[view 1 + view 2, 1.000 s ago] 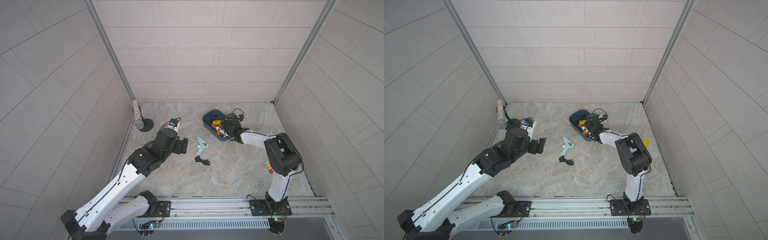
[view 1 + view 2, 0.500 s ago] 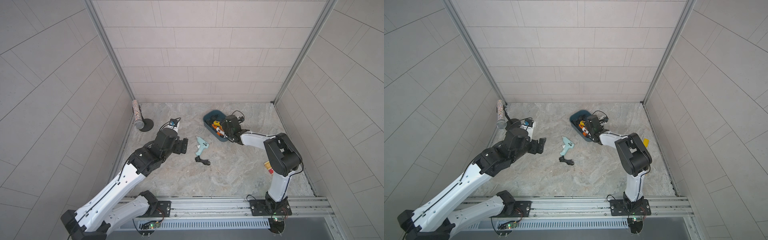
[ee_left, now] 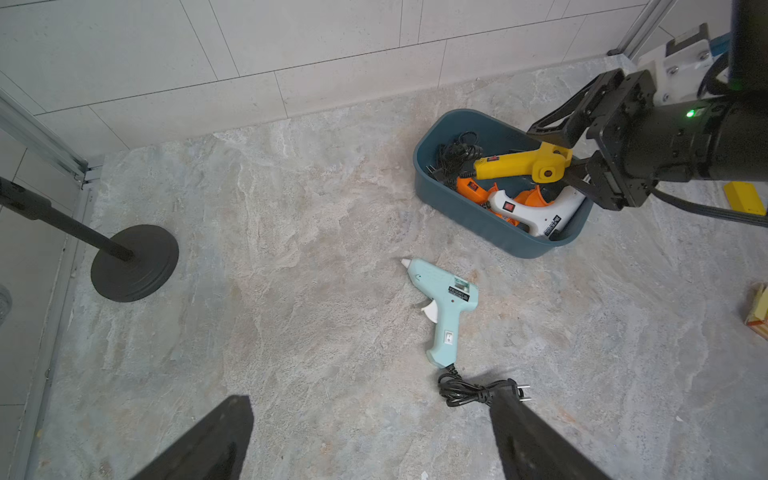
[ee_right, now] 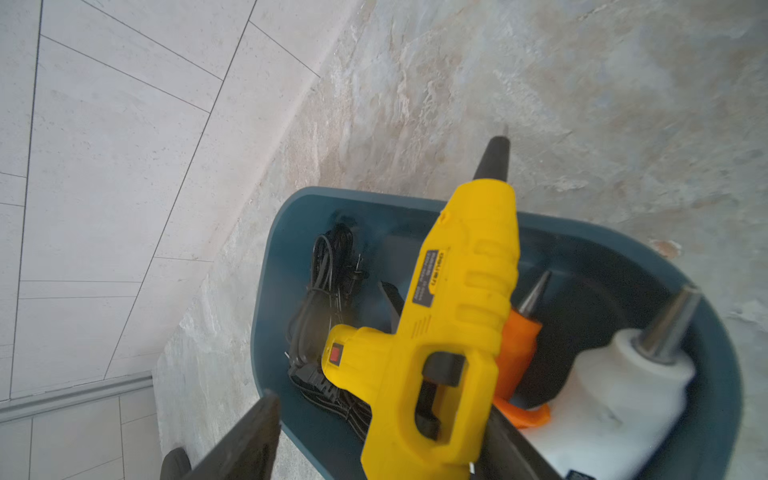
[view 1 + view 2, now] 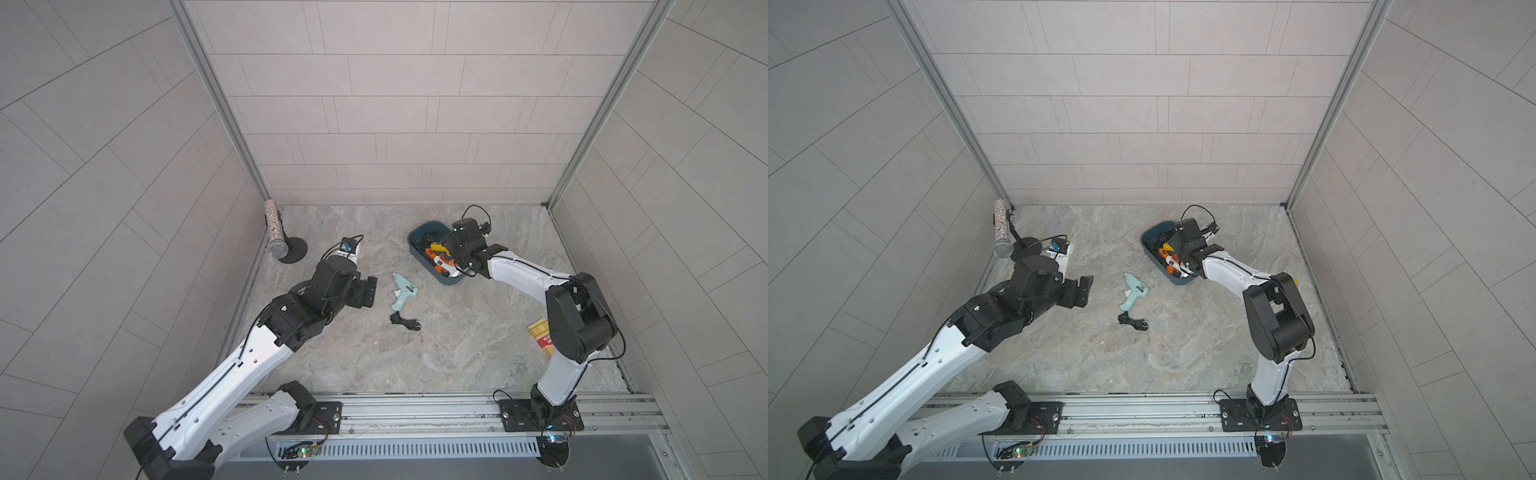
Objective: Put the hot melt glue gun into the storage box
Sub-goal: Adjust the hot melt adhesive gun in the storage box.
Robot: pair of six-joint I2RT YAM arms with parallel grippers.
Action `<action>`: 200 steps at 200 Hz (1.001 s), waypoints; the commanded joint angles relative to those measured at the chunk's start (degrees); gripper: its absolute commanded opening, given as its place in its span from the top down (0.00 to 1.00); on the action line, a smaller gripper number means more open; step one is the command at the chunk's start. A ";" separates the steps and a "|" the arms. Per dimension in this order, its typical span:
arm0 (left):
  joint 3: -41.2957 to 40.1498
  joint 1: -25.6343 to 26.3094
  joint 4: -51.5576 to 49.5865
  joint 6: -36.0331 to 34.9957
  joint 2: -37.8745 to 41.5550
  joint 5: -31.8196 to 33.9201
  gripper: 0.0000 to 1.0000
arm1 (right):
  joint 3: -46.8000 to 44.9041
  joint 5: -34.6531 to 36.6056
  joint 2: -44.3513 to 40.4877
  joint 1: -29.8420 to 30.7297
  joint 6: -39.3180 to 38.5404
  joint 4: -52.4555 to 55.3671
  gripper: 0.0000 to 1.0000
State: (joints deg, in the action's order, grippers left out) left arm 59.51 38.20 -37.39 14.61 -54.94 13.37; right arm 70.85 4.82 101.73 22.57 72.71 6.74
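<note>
The storage box point(image 5: 419, 254) point(image 5: 1149, 249) point(image 3: 478, 224) point(image 4: 270, 291) is a dark teal tub at the back of the floor. A yellow glue gun point(image 5: 438, 248) point(image 3: 519, 164) point(image 4: 457, 311) lies on top of a white glue gun point(image 3: 536, 208) and an orange one point(image 3: 471, 189) inside it, nozzle past the rim. My right gripper point(image 3: 548, 151) point(image 4: 382, 409) is open around the yellow gun's handle, one finger against it, the other well clear. A light blue glue gun point(image 5: 402, 291) point(image 5: 1133, 291) point(image 3: 446, 307) lies on the floor. My left gripper point(image 5: 365, 293) point(image 3: 370, 403) hovers open beside it, holding nothing.
A microphone point(image 5: 274, 228) on a stand with a round black base point(image 5: 293, 251) point(image 3: 133, 262) stands in the back left corner. A yellow and red box point(image 5: 540, 336) lies by the right wall. The blue gun's black cord point(image 5: 405, 322) trails toward the front.
My right gripper has shifted around the yellow glue gun, which still rests in the storage box. The left arm and the blue gun have not moved.
</note>
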 commanded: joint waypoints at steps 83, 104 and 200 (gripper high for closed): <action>1.58 -0.40 -0.76 0.32 -0.05 0.23 0.04 | 0.08 -0.06 1.06 3.42 1.32 3.01 0.79; 1.49 -0.34 -0.71 0.25 -0.09 0.27 0.04 | -0.61 0.00 1.53 3.76 1.81 2.74 0.79; 1.75 -0.37 -0.74 0.03 -1.08 -0.43 0.04 | -4.08 -2.60 3.32 3.80 3.50 1.62 0.75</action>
State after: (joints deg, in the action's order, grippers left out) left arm 59.55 38.20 -37.41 14.61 -55.72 13.10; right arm 68.71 2.81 102.85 26.22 75.70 6.35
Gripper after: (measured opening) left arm 0.956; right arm 0.307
